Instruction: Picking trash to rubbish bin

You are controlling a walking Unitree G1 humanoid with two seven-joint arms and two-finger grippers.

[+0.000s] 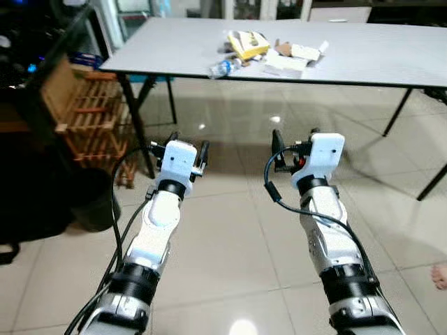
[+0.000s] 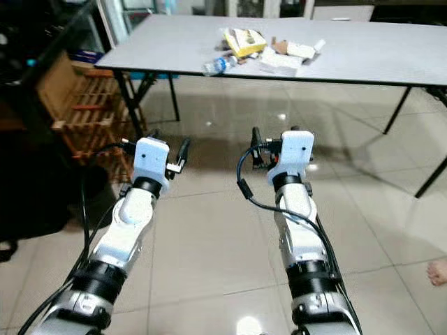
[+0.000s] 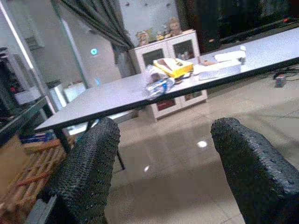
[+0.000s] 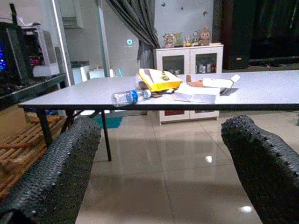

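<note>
- From the head cameras: a long grey table point(image 1: 174, 52) stands ahead on a glossy tiled floor point(image 1: 230, 237), with the trash gathered near its front edge. No writing on any of it is legible.
- The pile holds a clear plastic bottle point(image 1: 225, 68) lying on its side with a blue label, a yellow and white packet point(image 1: 248, 43), a flat white box point(image 1: 285, 66), and some brown and white card scraps point(image 1: 299, 50).
- Both silver arms reach forward over the floor, well short of the table. The left gripper point(image 1: 187, 148) and right gripper point(image 1: 295, 143) each hold nothing, fingers spread.
- A slatted wooden rack point(image 1: 84, 118) sits to the left, with a dark round bin point(image 1: 91, 199) on the floor beside it.
- Left wrist view: two black textured fingers point(image 3: 88, 172) stand apart, and the bottle and yellow packet show on the table beyond.
- Right wrist view: the fingers point(image 4: 56, 177) are likewise parted and empty. A white glass-door cabinet point(image 4: 189, 58) with small figurines on top stands behind the table.
</note>
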